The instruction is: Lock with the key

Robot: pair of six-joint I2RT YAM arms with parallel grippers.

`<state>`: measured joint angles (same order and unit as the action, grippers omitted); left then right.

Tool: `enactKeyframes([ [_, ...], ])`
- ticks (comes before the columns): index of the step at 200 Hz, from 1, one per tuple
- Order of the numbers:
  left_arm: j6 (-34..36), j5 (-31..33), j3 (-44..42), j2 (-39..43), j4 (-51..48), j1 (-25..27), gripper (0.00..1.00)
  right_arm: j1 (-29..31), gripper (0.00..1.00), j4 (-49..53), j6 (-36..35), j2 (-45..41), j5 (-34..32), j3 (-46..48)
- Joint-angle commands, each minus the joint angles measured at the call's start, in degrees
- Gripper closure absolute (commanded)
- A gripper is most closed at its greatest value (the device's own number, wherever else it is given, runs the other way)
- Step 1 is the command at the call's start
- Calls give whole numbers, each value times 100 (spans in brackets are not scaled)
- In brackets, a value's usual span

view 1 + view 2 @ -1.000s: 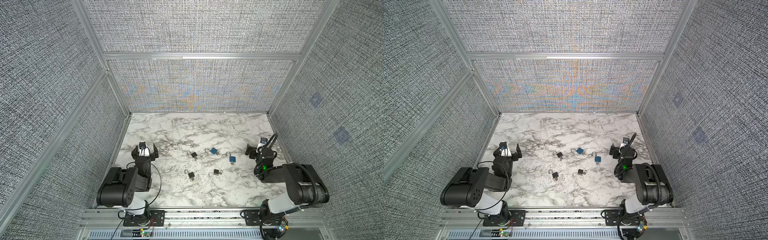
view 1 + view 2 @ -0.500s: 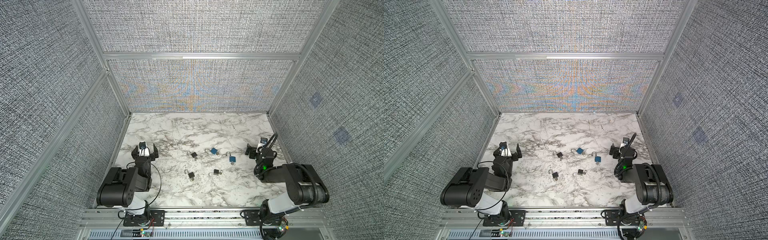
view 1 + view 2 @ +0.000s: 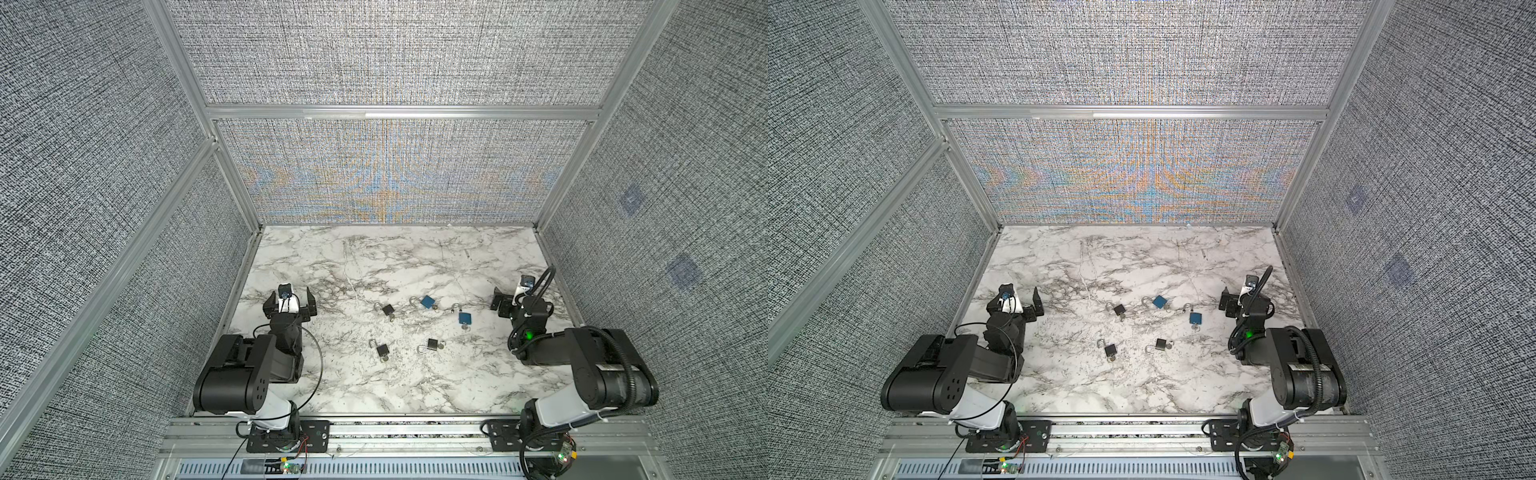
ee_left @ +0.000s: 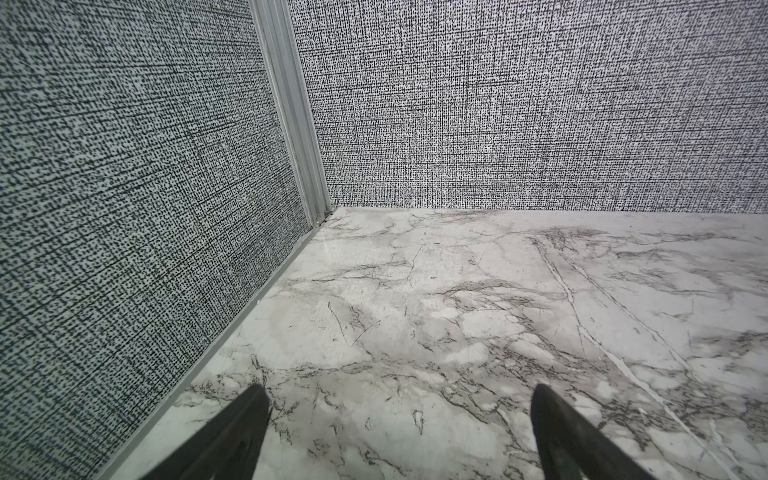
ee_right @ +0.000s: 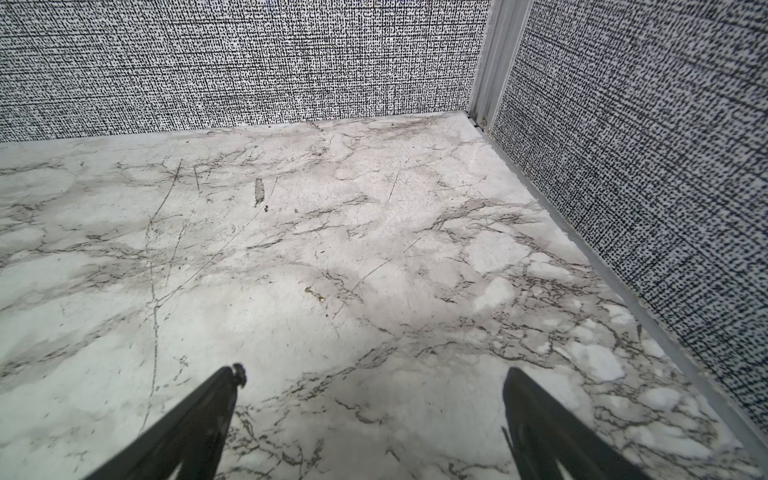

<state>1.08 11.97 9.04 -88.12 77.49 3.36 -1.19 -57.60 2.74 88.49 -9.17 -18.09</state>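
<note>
Several small padlocks lie in the middle of the marble table, all with their shackles swung open. Two are blue and three are black. A small silver key seems to stick out of the nearer blue padlock's base; the others look alike. My left gripper rests at the table's left side, open and empty. At the right side my right gripper is open and empty too. Both wrist views show only bare marble between the fingers.
Grey fabric walls with aluminium posts close in the table on three sides. Both grippers point at the back wall, each close to a side wall. Both arm bases stand on a metal rail along the front edge.
</note>
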Motion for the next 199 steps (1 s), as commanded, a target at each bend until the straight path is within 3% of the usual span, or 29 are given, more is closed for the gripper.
enactKeyframes([
  [1,-18,6,-5,4,152,-1,5,-4,1,-155,-10,-8,-10,-9],
  [24,2,201,-1,48,213,21,20,58,1,9,-55,-195,-91,-37],
  [50,144,118,24,586,-220,48,26,248,1,1590,-150,-1059,-521,-546],
  [79,12,269,740,1669,-2302,77,29,455,1,3315,269,-1555,-807,-1477],
  [97,-42,49,1274,1979,-3283,82,32,709,2,4370,555,-1542,-1070,-2111],
  [131,-1353,-352,2304,2131,-5345,149,42,1228,13,6532,1216,-1248,-1016,-3205],
  [167,-1657,-592,2833,1934,-6200,813,46,1966,19,7607,1693,-954,-766,-3447],
  [199,-1656,-749,2978,1757,-6378,1183,48,2363,24,8047,2127,-744,-596,-3344],
])
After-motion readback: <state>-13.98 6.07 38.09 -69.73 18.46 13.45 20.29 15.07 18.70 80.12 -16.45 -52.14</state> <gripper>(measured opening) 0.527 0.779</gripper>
